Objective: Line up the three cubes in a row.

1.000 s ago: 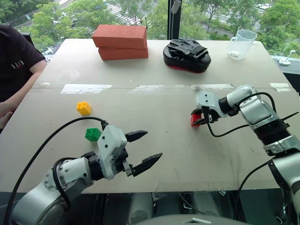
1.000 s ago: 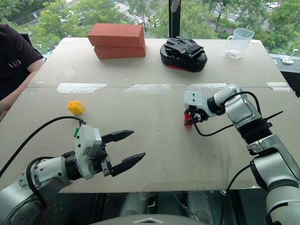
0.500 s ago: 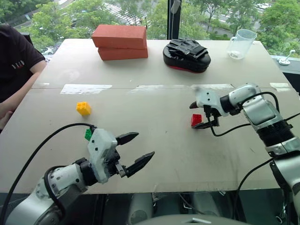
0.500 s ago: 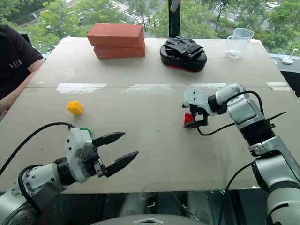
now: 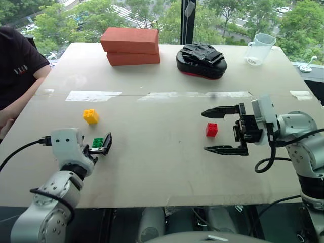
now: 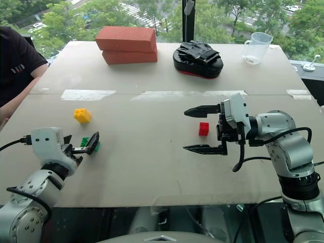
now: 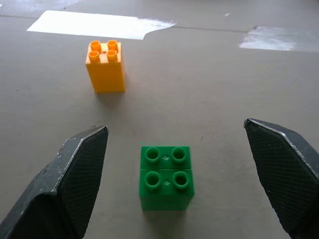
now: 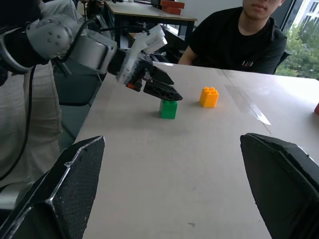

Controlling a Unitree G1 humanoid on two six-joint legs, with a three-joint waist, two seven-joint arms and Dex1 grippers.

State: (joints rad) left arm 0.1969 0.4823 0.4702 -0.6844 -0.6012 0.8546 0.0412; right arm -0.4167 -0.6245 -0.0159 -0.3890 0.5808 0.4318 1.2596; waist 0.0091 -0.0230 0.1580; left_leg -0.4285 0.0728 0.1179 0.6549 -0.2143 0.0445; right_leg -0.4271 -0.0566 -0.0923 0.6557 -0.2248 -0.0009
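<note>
**Three cubes apart on the table, both grippers open**

We see the green cube standing on the table near its front left, between the spread fingers of our left gripper, which touch neither side of it. The jaws stand wide open and hold nothing. The yellow cube sits a little farther back from the green one, upright, near it but not touching.

The red cube rests alone on the right half of the table, well apart from the other two. Our right gripper hangs just to its right with the fingers pointing left, one above and one below the cube as the head views show it; the jaws are wide open and grip nothing.

At the far edge lie two stacked bricks, a black pad and a clear cup. A person in a black shirt sits at the left side.
</note>
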